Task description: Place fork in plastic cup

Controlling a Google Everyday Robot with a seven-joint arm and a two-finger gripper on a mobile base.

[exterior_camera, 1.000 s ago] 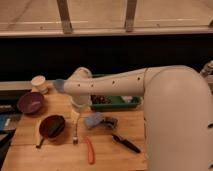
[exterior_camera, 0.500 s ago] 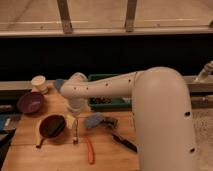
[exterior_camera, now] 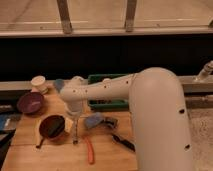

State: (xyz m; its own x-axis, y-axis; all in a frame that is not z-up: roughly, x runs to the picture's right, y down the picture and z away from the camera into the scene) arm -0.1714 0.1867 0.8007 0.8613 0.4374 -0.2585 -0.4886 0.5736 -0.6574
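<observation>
Spanning camera view: pale wooden desk (exterior_camera: 60, 156); claw (exterior_camera: 74, 118) spread, pointing down over slender dull-grey metal fork (exterior_camera: 75, 136), lying flat between round glossy red bowl (exterior_camera: 52, 126) and orange-handled tool (exterior_camera: 90, 150); cream plastic cup (exterior_camera: 38, 83) far left.

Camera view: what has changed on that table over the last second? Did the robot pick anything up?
The arm swung a little to the left and dipped, bringing its hand down just above the fork, beside the red bowl. The hand is open and has picked up nothing. The fork, the red bowl, the plastic cup and the orange-handled tool lie where they were.
</observation>
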